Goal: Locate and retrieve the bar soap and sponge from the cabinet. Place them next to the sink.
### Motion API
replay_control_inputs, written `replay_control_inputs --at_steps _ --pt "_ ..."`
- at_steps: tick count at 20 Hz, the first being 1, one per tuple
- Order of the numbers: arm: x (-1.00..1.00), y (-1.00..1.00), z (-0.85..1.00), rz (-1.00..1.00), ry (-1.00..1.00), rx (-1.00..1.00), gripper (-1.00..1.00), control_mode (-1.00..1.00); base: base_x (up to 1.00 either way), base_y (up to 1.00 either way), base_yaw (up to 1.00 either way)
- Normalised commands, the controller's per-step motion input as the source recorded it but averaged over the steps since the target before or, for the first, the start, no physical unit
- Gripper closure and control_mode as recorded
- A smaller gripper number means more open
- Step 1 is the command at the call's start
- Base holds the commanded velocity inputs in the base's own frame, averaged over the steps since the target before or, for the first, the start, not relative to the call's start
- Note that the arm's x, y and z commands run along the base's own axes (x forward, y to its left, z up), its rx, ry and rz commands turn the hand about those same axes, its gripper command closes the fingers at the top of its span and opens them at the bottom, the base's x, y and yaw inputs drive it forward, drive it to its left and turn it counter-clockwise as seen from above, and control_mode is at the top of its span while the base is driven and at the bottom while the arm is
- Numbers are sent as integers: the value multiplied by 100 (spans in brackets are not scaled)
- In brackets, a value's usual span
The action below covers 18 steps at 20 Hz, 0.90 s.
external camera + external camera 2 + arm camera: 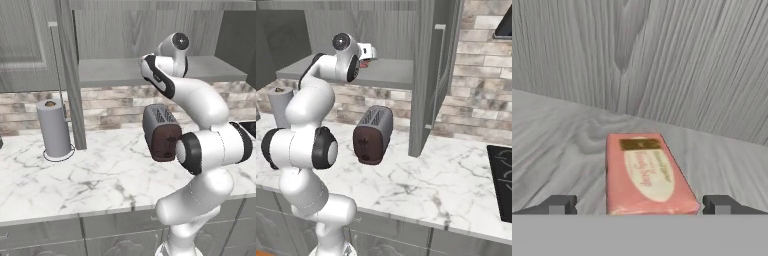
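Lettering sits on the top face of the bar soap [646, 172] in the hand view: a pale oval label carries reddish script that runs lengthwise, too blurred to read for certain. At the far end of that face a small gold band holds darker marks, also too small to make out. On the toaster [372, 134] and the paper towel roll [54, 129] in the base views, no writing can be read.

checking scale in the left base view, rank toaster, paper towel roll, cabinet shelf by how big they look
1. cabinet shelf, widest by far
2. paper towel roll and toaster look about alike; the toaster is partly hidden by the arm, so I won't rank them.
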Motion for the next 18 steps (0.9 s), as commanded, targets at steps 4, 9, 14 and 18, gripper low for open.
replay_control_inputs --at_steps 4,9,14,18 --pt "25 0 -4 0 0 0 -100 -100 0 0 0" --pt "13 0 -7 0 0 0 -100 -100 0 0 0" --pt "7 3 -14 0 0 0 100 -100 0 0 0" --pt "0 3 -5 2 1 1 100 -100 0 0 0"
